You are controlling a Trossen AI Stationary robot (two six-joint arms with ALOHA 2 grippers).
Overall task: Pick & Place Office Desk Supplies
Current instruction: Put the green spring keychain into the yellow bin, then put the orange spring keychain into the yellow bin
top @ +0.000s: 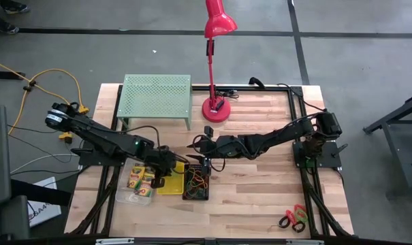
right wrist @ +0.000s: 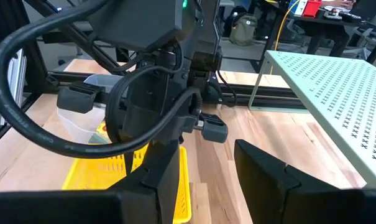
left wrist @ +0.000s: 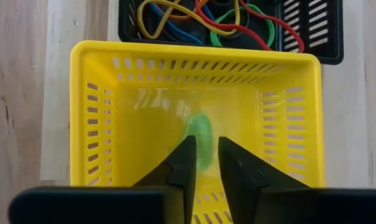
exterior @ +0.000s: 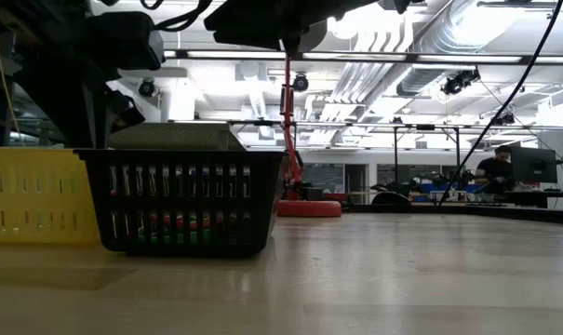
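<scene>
My left hand (left wrist: pixel 203 163) hangs over the yellow bin (left wrist: pixel 94 124), fingers narrowly parted with a green loop (left wrist: pixel 200 134) falling from them towards the bin floor. At the bin's 12 o'clock in my wrist view, the black mesh bin (left wrist: pixel 318 37) holds coloured loops (left wrist: pixel 194 15). My right hand (right wrist: pixel 203 168) stands part open and empty above the tabletop (top: pixel 260 190); the scissors (top: pixel 294 218) lie at 5 o'clock in the overhead view.

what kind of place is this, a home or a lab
Most likely a robotics lab or workshop: a two-arm rig on a wooden table, exposed ceiling ducts with strip lights, and a person at a monitor among cluttered workbenches.
</scene>
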